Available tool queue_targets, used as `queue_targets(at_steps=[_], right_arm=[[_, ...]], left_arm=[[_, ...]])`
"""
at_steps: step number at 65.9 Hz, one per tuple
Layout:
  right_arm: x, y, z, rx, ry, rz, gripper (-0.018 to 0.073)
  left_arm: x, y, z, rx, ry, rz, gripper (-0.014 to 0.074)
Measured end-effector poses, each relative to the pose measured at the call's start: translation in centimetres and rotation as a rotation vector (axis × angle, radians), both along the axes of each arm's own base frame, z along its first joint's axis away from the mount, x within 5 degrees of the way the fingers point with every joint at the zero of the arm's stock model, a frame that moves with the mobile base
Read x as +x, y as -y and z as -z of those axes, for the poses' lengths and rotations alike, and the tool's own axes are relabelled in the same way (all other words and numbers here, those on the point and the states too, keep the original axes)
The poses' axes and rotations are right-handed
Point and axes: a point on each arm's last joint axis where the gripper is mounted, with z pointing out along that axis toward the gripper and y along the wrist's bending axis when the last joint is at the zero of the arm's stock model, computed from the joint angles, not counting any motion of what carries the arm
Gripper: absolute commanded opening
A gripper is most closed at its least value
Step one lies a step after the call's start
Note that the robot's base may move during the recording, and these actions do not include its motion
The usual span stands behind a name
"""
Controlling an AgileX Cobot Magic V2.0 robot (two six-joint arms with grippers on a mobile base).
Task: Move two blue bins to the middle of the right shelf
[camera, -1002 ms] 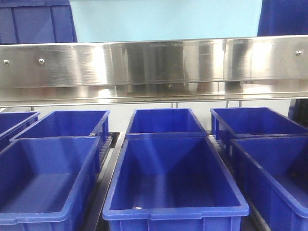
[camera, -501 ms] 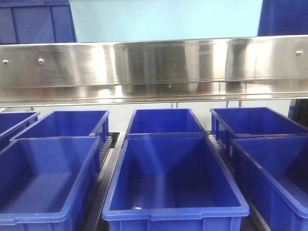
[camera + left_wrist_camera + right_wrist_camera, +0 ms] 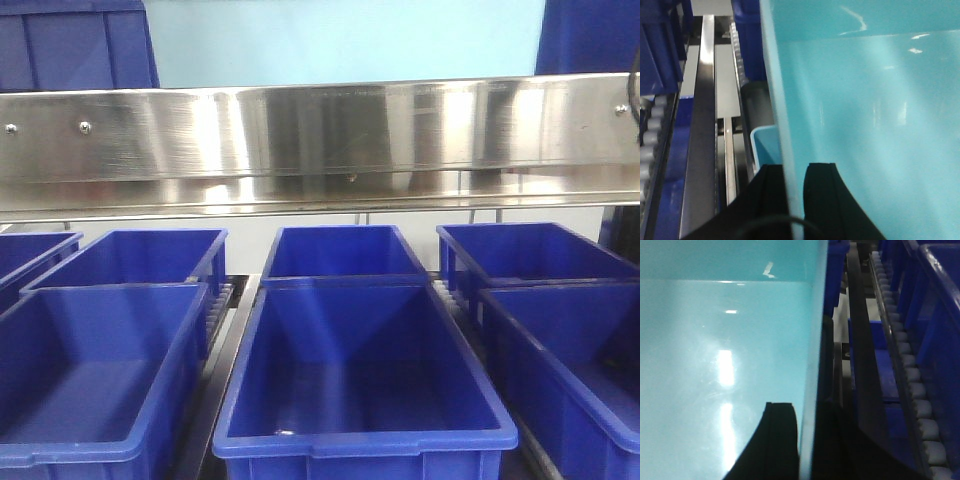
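Left gripper [image 3: 795,169] and right gripper [image 3: 805,409]: jaws each pinch a bin [image 3: 865,125] wall between them. Judged grasp stage only; neither bin shelved.

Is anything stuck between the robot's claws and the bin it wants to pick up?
No, nothing that I can see. The left gripper has a wall of the bin right between its fingers, and the right gripper has a wall between its fingers too.

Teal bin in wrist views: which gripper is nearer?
Neither; both are on it. Left gripper straddles one wall of the teal bin, right gripper the opposite wall, a finger each side.
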Motion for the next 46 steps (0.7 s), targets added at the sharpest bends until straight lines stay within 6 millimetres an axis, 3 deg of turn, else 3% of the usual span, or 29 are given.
queue_targets(at_steps=[13, 23, 30, 36, 46], right_arm=[[0.8, -0.2, 1.3, -0.012, -0.042, 0.001, -0.0114], [0.8, -0.2, 1.6, -0.018, -0.071, 0.002, 0.0132], [0.8, -0.2, 1.6, -0.021, -0.071, 0.003, 0.0394], [0.7, -0.2, 1.7, -0.024, -0.083, 0.004, 0.0547], [0.4, -0.1, 1.7, -0.032, -0.105, 0.004, 0.0558]], left_arm=[[0.4, 0.0, 0.9, 0.025, -0.037, -0.006, -0.0111], [0.4, 0.0, 1.2, 0.038, -0.055, -0.009, -0.0053], [0.4, 0.0, 1.2, 0.042, -0.063, -0.010, 0.0090], [0.4, 0.0, 1.1, 0.036, -0.061, -0.008, 0.0285], [0.3, 0.0, 0.7, 0.031, -0.057, -0.007, 0.0568]])
